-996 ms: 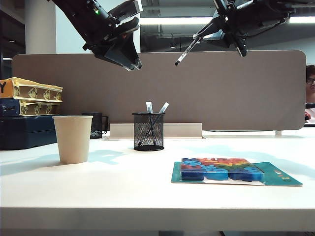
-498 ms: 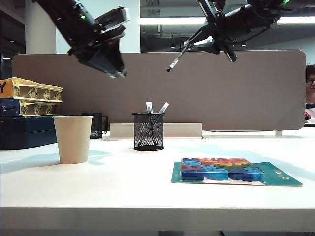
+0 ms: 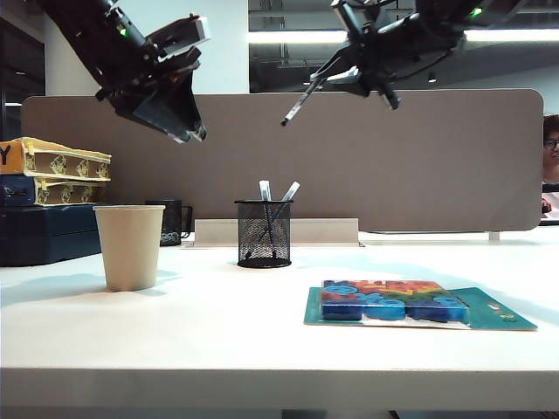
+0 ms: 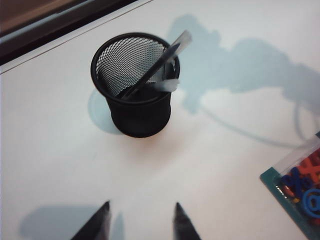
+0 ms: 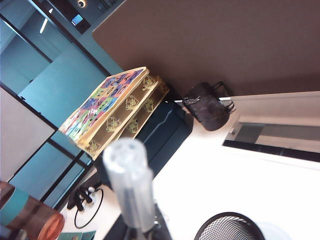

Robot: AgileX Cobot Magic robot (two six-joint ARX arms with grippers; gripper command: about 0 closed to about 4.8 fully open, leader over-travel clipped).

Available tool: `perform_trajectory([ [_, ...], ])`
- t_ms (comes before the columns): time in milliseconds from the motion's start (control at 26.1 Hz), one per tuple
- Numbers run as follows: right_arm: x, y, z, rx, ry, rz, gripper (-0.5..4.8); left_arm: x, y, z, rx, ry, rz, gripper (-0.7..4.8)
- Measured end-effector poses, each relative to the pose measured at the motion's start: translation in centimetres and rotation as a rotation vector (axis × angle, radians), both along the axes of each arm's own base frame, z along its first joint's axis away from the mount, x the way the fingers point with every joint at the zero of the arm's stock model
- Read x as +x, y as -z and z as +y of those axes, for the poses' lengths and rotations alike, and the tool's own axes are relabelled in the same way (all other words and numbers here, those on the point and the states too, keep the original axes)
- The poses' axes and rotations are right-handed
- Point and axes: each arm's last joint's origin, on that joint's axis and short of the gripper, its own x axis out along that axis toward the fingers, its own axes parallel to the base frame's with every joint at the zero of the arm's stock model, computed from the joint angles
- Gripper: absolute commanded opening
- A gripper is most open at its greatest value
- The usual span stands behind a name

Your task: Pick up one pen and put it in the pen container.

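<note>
The pen container [image 3: 264, 233], a black mesh cup, stands at the table's middle back with two pens leaning in it. High above it and to the right, my right gripper [image 3: 360, 63] is shut on the pen [image 3: 306, 94], which slants down toward the left. In the right wrist view the pen's pale cap [image 5: 129, 185] sticks out of the right gripper [image 5: 146, 233], with the pen container's rim [image 5: 229, 220] just below. My left gripper [image 3: 194, 131] hangs high at the left, open and empty. In the left wrist view, the left gripper [image 4: 141, 207] has the pen container [image 4: 136, 107] beyond its tips.
A beige paper cup [image 3: 129, 246] stands at the front left, with a dark mug [image 3: 171, 220] behind it. Stacked boxes [image 3: 52, 166] sit at the far left. A teal tray of coloured letters [image 3: 393, 301] lies at the front right. A brown partition [image 3: 393, 157] closes the back.
The right gripper has carried the pen leftward, toward the spot above the pen container. The left arm has swung away to the left and a little down.
</note>
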Motion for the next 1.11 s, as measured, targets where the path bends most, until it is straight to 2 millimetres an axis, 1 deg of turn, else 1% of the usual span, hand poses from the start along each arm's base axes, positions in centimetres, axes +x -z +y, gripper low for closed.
perform_trajectory([
  [153,0.5,1.0,0.9,-0.014,-0.014,0.016,0.12,-0.3,-0.5,0.2,-0.027,-0.019,-0.011,1.54],
  [230,0.6,1.5,1.3,-0.029,-0.021,0.026,0.12,-0.9,-1.0,0.4,-0.040,-0.027,-0.028,1.55],
  [307,0.9,1.9,1.5,-0.043,-0.012,0.022,0.12,-1.5,-1.5,0.6,-0.045,-0.031,-0.045,1.57],
  [536,1.3,2.9,1.6,-0.057,-0.004,0.039,0.12,-2.4,-2.8,0.9,-0.062,-0.050,-0.078,1.57],
  [613,1.3,3.1,1.6,-0.070,-0.001,0.029,0.12,-2.7,-3.2,1.0,-0.071,-0.055,-0.091,1.57],
  [690,1.4,3.1,1.7,-0.076,0.009,0.022,0.12,-2.8,-3.3,1.0,-0.082,-0.063,-0.086,1.59],
  [805,1.4,3.3,1.9,-0.081,0.015,0.016,0.12,-2.9,-3.0,1.1,-0.082,-0.068,-0.075,1.62],
  [881,1.5,3.6,2.0,-0.090,0.012,0.015,0.12,-3.3,-2.3,1.2,-0.076,-0.075,-0.059,1.69],
  [920,1.5,3.8,2.1,-0.093,0.010,0.016,0.12,-3.5,-1.8,1.3,-0.073,-0.079,-0.050,1.88],
  [1111,1.5,4.1,2.8,-0.119,0.007,0.002,0.12,-5.2,0.6,1.9,-0.074,-0.103,-0.002,1.93],
])
